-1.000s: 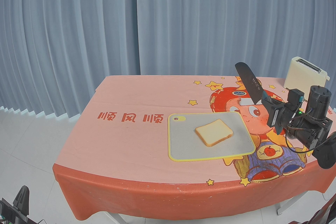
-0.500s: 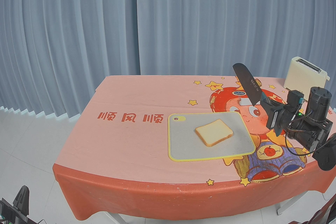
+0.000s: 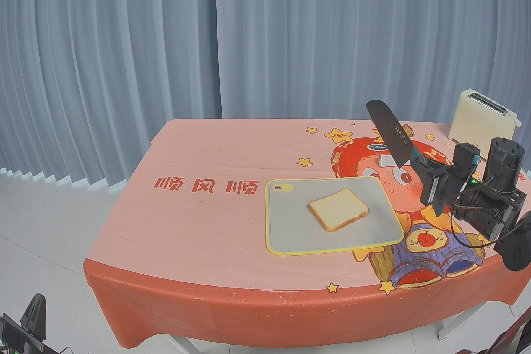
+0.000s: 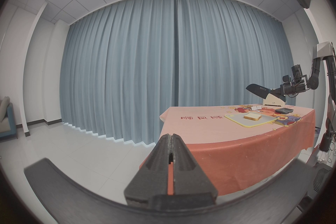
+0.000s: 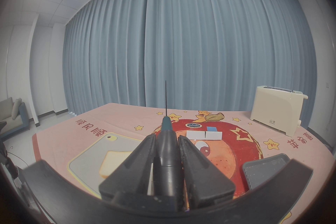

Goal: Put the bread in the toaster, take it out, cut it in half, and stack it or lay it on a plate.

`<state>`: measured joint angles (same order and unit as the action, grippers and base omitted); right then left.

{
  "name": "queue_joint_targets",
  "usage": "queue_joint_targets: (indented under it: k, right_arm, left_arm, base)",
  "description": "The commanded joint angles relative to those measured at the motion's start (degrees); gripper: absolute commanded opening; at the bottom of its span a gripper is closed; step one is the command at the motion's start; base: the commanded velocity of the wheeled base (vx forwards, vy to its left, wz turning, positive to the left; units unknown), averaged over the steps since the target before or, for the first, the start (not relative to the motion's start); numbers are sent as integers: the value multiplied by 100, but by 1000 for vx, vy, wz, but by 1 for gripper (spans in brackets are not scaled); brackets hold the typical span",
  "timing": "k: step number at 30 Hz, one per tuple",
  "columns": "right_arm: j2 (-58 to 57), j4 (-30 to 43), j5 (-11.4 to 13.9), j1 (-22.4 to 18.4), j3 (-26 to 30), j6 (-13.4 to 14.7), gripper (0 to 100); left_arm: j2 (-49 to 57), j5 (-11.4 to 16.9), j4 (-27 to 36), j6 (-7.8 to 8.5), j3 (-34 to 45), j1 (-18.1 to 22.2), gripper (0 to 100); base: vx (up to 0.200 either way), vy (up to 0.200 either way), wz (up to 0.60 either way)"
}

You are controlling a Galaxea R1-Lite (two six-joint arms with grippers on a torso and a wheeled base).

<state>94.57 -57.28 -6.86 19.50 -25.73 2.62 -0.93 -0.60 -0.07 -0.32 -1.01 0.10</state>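
A slice of bread (image 3: pixel 338 209) lies flat on a grey cutting board (image 3: pixel 293 230) with a yellow rim, at the table's middle right. My right gripper (image 3: pixel 425 164) hovers over the table to the right of the board, shut on the handle of a black knife (image 3: pixel 390 131) whose blade points up and away. In the right wrist view the gripper (image 5: pixel 167 140) clamps the knife handle (image 5: pixel 167 128), with the bread (image 5: pixel 113 163) to the left and lower. A cream toaster (image 3: pixel 482 122) stands at the far right corner. My left gripper (image 4: pixel 170 140) is shut on nothing, low beside the table's near left.
A dark grey tray (image 5: pixel 266 170) sits on the table between my right gripper and the toaster (image 5: pixel 278 109). The pink tablecloth (image 3: pixel 210 217) is bare left of the board. Blue curtains hang close behind the table.
My right gripper has shifted slightly left toward the cutting board, carrying the knife with it. The bread and my left arm have not moved.
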Motion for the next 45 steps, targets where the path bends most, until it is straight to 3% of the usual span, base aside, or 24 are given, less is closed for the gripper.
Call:
queue_joint_targets:
  k: [1,25,31,45]
  right_arm:
    - [-9,-2,1,18,7,2,0]
    - [0,-2,1,27,16,2,0]
    - [-106,24,1,141,-63,-104,0]
    - [-44,1413,97,493,-1206,-104,0]
  left_arm:
    - [93,-2,-1,-3,101,-1,0]
    - [93,-2,-1,-3,101,-1,0]
    - [93,-2,-1,-3,101,-1,0]
    - [93,-2,-1,-3,101,-1,0]
  base:
    - [0,0,0]
    - [0,0,0]
    - [0,0,0]
    - [0,0,0]
